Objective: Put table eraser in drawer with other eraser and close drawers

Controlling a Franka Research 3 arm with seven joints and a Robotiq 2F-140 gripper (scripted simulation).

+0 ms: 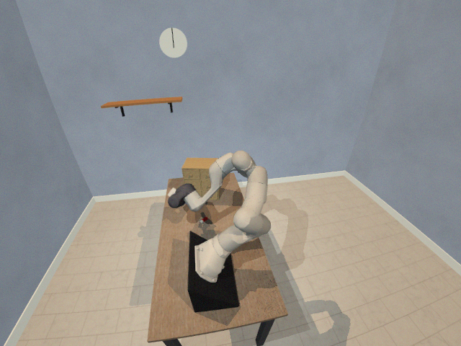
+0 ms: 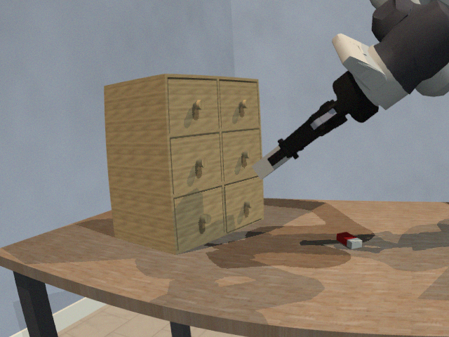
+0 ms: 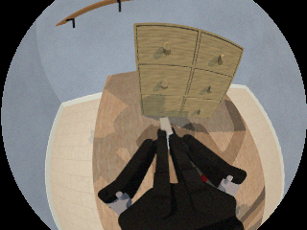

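The small chest point(image 2: 139, 163) stands near the far edge of the tabletop point(image 2: 297, 300), all six drawers pushed in. The hand point(image 2: 262, 169) slants down toward it, fingers pressed together, holding nothing. The eraser point(image 2: 348, 240) lies further right, nearer the middle.

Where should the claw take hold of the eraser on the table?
Grip the eraser across its narrow width, coming straight down from above: it lies flat on the table, away from the chest. The claw is shut, so open it first.
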